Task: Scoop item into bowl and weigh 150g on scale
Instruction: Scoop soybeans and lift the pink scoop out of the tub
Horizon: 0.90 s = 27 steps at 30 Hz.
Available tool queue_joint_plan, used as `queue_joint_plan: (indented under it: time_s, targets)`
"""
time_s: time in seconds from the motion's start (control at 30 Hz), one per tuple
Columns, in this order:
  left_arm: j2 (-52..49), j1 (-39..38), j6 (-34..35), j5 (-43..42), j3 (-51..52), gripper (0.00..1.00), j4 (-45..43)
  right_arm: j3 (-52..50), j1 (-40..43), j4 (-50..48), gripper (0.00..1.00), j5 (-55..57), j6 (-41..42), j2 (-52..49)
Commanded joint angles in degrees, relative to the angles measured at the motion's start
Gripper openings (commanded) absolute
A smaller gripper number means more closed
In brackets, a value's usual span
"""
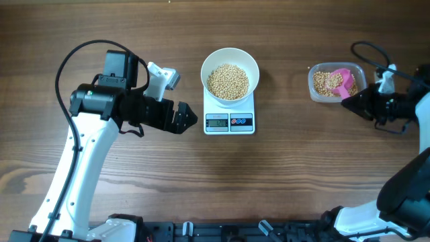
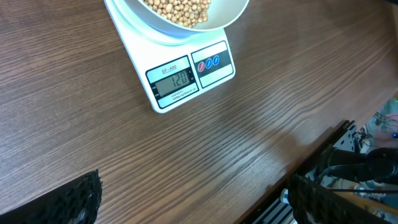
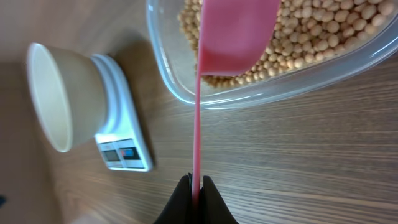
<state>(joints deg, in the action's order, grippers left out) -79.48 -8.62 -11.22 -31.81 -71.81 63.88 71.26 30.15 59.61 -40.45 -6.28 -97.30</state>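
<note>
A white bowl (image 1: pixel 250 67) holding pale-tan beans (image 1: pixel 228 81) stands on the small white scale (image 1: pixel 229 123), whose display is lit (image 2: pixel 173 81). My left gripper (image 1: pixel 191 119) hovers open just left of the scale, its black fingertips (image 2: pixel 79 198) wide apart over bare wood. My right gripper (image 1: pixel 348 103) is shut on the thin handle of a pink scoop (image 3: pixel 197 134). The scoop's cup (image 1: pixel 345 82) sits over the beans (image 3: pixel 323 31) inside a clear plastic tub (image 1: pixel 314 89) at the right.
The table's near edge (image 2: pixel 323 152) runs close by the left gripper, with cables and hardware below it. A black cable (image 1: pixel 366 48) loops behind the tub. Bare wood lies between the scale and the tub.
</note>
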Motion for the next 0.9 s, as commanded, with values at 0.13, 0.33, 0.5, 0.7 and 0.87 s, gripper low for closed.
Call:
queue_joint_plan:
  time_s: [0.13, 0.33, 0.5, 0.7, 0.87]
  targets:
    - [0.6, -0.3, 0.1, -1.1, 0.2, 1.0, 0.0, -0.6, 4.4, 2.5, 0.04, -6.0, -2.6, -0.7]
    - [0.6, -0.3, 0.1, -1.1, 0.2, 1.0, 0.0, -0.6, 6.4, 4.5, 0.04, -9.0, -6.0, -0.7]
    - [0.6, -0.3, 0.1, -1.1, 0.2, 1.0, 0.0, -0.6, 7.2, 4.7, 0.04, -10.4, -6.0, -0.7]
    - [0.6, -0.3, 0.1, -1.1, 0.2, 1.0, 0.0, -0.6, 7.4, 5.6, 0.04, -15.3, -8.2, -0.7]
    - [0.6, -0.3, 0.1, -1.1, 0.2, 1.0, 0.0, -0.6, 7.4, 7.9, 0.04, -21.5, -10.7, -0.7]
